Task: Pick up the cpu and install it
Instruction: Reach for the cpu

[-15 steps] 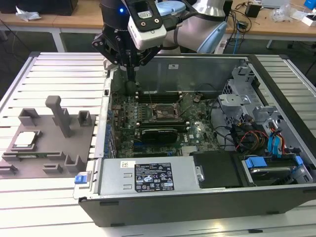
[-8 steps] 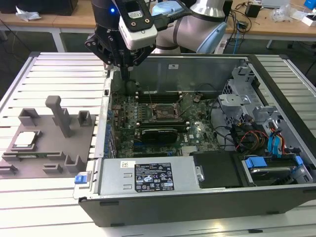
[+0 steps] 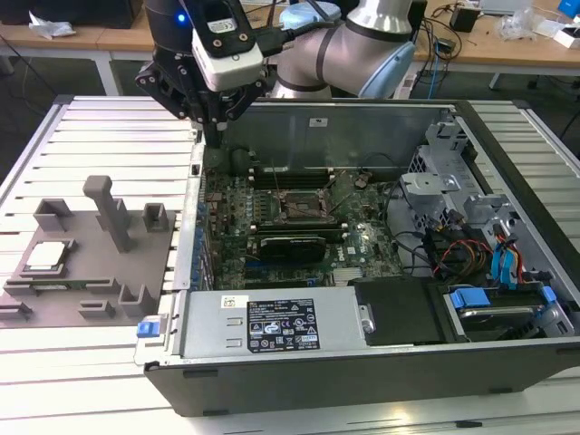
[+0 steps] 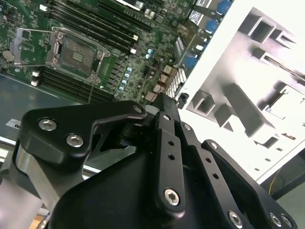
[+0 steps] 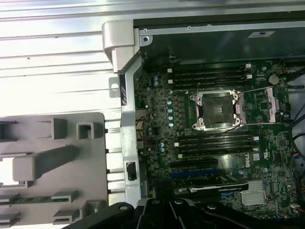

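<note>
The cpu (image 3: 47, 256), a pale square chip, lies in a recess of the grey fixture (image 3: 91, 272) at the exterior view's left, outside the computer case. My gripper (image 3: 216, 134) hangs over the case's back left corner, well away from the chip, with nothing in it. In the second wrist view the black fingers (image 4: 167, 143) run together to one tip, so the gripper (image 4: 163, 102) looks shut. The open cpu socket (image 3: 304, 207) sits mid-motherboard, its frame lifted; it also appears in both wrist views (image 4: 76, 55) (image 5: 217, 110).
The open case (image 3: 272, 326) has tall metal walls. A long black card (image 3: 290, 245) lies in front of the socket, memory slots (image 5: 209, 76) flank it. Drive cages and cables (image 3: 480, 245) fill the exterior view's right. The fixture carries upright posts (image 3: 109, 213).
</note>
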Robot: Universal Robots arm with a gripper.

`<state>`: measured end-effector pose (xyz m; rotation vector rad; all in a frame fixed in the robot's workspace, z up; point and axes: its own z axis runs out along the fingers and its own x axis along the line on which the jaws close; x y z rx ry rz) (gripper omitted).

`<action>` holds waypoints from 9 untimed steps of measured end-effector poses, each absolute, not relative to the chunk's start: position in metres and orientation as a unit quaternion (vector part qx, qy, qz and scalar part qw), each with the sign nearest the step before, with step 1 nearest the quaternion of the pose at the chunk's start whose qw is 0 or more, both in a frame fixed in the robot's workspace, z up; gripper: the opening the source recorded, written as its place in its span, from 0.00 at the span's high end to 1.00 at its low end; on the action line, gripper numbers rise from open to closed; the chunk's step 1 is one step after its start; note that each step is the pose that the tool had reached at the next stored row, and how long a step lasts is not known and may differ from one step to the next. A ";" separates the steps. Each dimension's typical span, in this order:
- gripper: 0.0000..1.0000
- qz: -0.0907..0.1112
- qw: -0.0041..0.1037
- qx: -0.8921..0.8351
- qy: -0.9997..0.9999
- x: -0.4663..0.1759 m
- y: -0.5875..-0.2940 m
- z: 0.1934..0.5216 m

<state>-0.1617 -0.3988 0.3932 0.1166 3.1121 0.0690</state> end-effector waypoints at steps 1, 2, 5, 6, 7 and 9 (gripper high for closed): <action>0.89 0.022 0.013 0.037 0.999 -0.164 -0.399 0.393; 0.89 0.022 0.013 0.037 0.999 -0.165 -0.399 0.393; 0.89 0.022 0.014 0.037 0.999 -0.170 -0.399 0.393; 0.89 0.022 0.014 0.037 0.999 -0.172 -0.399 0.393; 0.89 0.022 0.014 0.037 0.999 -0.173 -0.399 0.393; 0.89 0.022 0.014 0.037 0.999 -0.176 -0.399 0.393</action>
